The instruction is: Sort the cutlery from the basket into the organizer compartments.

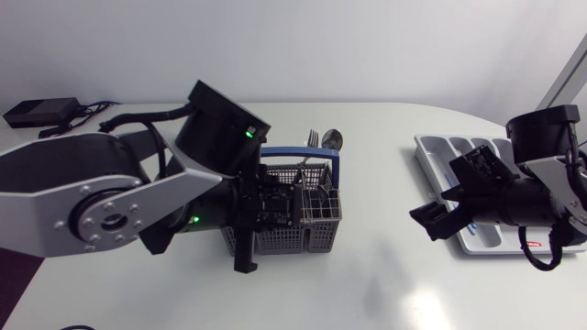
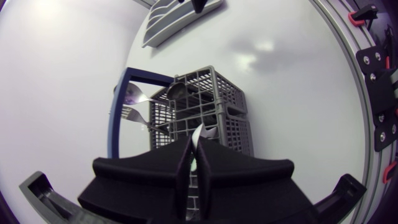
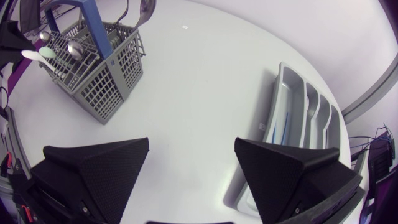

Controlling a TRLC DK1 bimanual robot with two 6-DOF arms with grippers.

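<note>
Left wrist view: basket of cutlery, one piece in grip.
Grey mesh basket (image 2: 217,93) with blue handle, middle of the table; a metal fork (image 2: 132,114) and spoon (image 2: 132,93) lean out past its rim. Left gripper (image 2: 194,144) clamped on a slim white utensil (image 2: 198,132) just above the basket. Right gripper (image 3: 191,155) spread wide, holding nothing, beside the pale grey organizer (image 3: 292,106) at the table's right edge.

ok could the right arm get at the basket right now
Probably not cleanly. The left gripper sits over the basket, shut on a white utensil, and crowds its top. The right gripper is open by the organizer, and only the left gripper looks to be in its way.
</note>
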